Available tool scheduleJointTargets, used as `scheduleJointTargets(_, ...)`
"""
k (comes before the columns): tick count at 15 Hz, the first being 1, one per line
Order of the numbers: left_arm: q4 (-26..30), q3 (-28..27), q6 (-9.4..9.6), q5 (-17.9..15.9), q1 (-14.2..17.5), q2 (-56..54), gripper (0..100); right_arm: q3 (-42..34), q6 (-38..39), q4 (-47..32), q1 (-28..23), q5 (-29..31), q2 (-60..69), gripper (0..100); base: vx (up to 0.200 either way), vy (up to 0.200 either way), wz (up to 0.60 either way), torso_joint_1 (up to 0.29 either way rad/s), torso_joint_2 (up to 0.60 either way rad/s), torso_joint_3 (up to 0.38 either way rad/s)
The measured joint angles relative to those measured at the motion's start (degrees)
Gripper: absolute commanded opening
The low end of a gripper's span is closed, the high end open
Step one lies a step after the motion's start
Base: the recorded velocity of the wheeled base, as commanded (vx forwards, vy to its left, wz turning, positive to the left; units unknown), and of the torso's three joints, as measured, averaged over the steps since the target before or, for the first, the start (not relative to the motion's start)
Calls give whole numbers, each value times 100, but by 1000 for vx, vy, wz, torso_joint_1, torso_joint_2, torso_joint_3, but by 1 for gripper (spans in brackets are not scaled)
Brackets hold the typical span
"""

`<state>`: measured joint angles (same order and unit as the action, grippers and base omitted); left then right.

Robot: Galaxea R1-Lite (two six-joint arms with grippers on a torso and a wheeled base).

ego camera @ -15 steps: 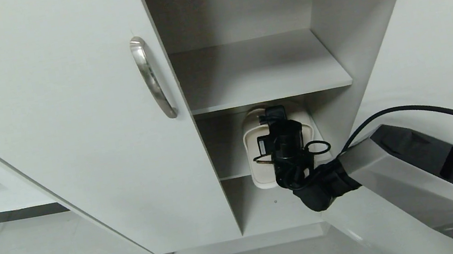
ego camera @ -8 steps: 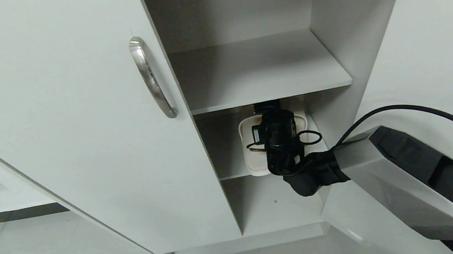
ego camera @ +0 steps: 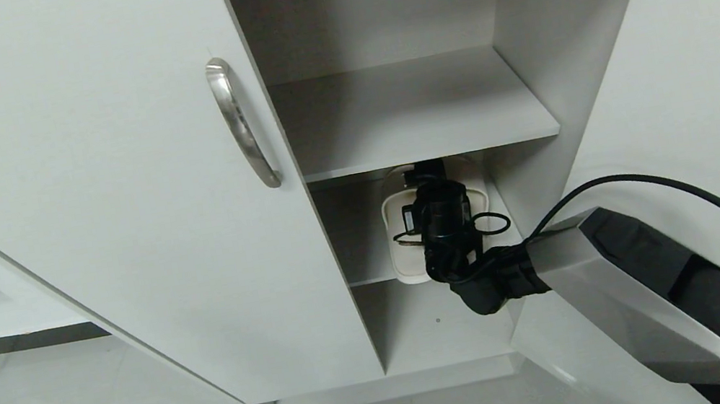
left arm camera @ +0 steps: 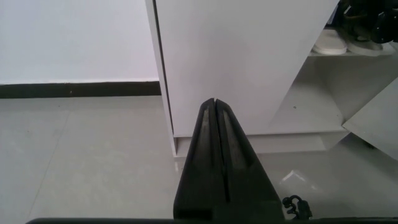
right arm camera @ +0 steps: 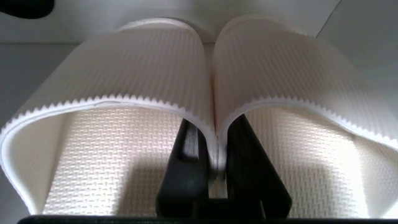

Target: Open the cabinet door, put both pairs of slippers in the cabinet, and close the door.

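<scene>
Slippers [right arm camera: 143, 74] | we judge them light, soft, bendy; best held by the touching inner edges | right tool [right arm camera: 214, 158] pinches both there, at lower shelf [ego camera: 368, 270] | left tool [left arm camera: 214, 124] closed, empty

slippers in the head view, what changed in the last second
The right gripper, shut on the slippers, pushed them farther back onto the lower shelf, so less overhangs its front edge. The open cabinet door stayed as it was.
</scene>
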<state>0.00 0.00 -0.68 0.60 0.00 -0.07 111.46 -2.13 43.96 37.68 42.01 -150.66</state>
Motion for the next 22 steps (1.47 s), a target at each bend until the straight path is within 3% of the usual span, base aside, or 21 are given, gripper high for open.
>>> scheduleJointTargets(6,0,0,0,0,0,0,0,50,189,-167,-9,0,-57,0,0,0,0,0,0,0)
scheduleJointTargets(7,0,0,2,0,0,0,0,50,245,-230,-11,0,-61,100,0,0,0,0,0,0)
scheduleJointTargets(14,0,0,2,0,0,0,0,-176,284,-228,-6,16,22,100,0,0,0,0,0,0)
scheduleJointTargets(22,0,0,6,0,0,0,0,-2089,291,495,327,16,1003,100,0,0,0,0,0,0)
